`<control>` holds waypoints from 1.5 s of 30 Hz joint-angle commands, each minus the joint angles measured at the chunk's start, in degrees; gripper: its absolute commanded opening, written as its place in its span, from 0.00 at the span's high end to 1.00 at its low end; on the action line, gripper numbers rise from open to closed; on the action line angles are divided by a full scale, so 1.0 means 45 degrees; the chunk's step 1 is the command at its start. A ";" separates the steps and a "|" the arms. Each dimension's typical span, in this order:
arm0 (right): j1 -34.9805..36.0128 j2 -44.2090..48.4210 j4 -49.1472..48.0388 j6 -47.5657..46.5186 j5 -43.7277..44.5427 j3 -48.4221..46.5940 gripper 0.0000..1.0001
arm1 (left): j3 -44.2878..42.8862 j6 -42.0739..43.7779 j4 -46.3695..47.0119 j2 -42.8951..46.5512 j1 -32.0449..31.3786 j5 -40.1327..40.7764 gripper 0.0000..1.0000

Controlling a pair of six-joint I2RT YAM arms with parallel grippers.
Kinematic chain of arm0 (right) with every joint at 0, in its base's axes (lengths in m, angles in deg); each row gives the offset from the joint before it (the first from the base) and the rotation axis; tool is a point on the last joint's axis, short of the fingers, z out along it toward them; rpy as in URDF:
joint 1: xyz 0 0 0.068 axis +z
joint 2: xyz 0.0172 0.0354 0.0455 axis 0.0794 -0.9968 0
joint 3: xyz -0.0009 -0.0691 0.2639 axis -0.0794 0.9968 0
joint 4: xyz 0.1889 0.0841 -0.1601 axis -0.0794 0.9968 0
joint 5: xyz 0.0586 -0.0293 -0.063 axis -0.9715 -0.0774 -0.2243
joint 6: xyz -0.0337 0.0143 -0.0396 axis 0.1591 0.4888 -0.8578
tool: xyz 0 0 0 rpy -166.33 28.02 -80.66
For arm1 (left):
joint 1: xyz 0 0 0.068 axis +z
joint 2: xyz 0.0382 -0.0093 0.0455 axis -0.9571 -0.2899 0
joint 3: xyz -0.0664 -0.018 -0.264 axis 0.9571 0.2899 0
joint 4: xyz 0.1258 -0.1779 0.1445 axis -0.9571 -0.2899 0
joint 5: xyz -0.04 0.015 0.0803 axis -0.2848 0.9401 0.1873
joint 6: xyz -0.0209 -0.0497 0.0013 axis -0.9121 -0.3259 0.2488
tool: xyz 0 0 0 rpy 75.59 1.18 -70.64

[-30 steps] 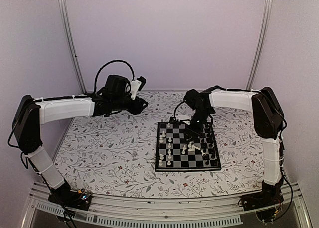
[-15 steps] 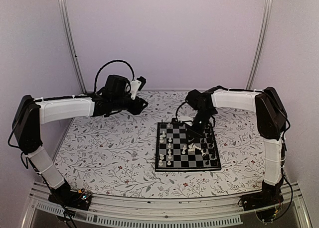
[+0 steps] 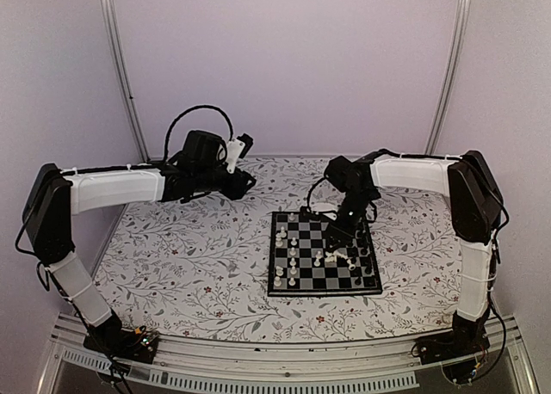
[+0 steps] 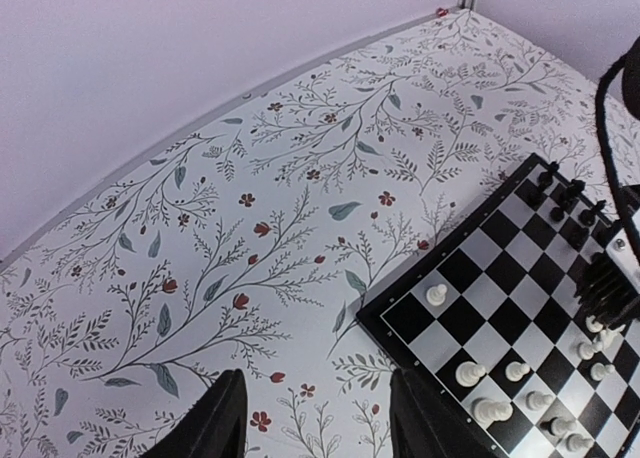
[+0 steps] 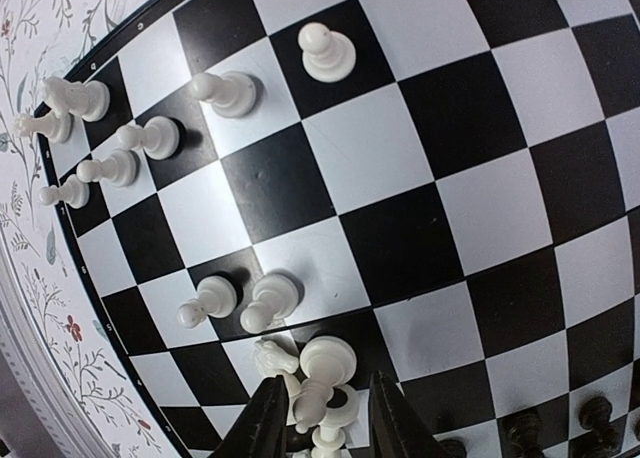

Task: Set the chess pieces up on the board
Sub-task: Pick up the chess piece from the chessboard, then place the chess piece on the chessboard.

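The board lies right of the table's middle, with white pieces down its left side and black pieces on its right. My right gripper hangs low over the board's right half. In the right wrist view it is open, its jaws on either side of a cluster of white pieces: a knight and a toppled piece. Two white pawns stand just beyond. My left gripper is open and empty above the table, left of the board.
The floral table stretches left of the board. Purple walls close in the back and sides. Several white pawns line the board's edge in the right wrist view, and black pieces stand at its lower right.
My right gripper has moved slightly right and lower over the board's right half. The left arm has not moved.
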 commanded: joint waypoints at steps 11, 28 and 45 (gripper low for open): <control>0.0056 0.0068 0.0228 -0.0171 -0.0087 -0.0654 0.96 | -0.0366 0.0100 -0.0211 -0.0092 0.0033 -0.0348 0.50; 0.2117 -0.1788 0.1351 -0.0591 -0.0475 -0.4862 0.96 | -0.0328 0.0248 -0.0237 0.0253 0.0043 -0.0190 0.50; 0.2843 -0.3295 0.1143 -0.0360 -0.0732 -0.5471 0.95 | -0.0308 0.0278 -0.0236 0.0350 0.0043 -0.0193 0.50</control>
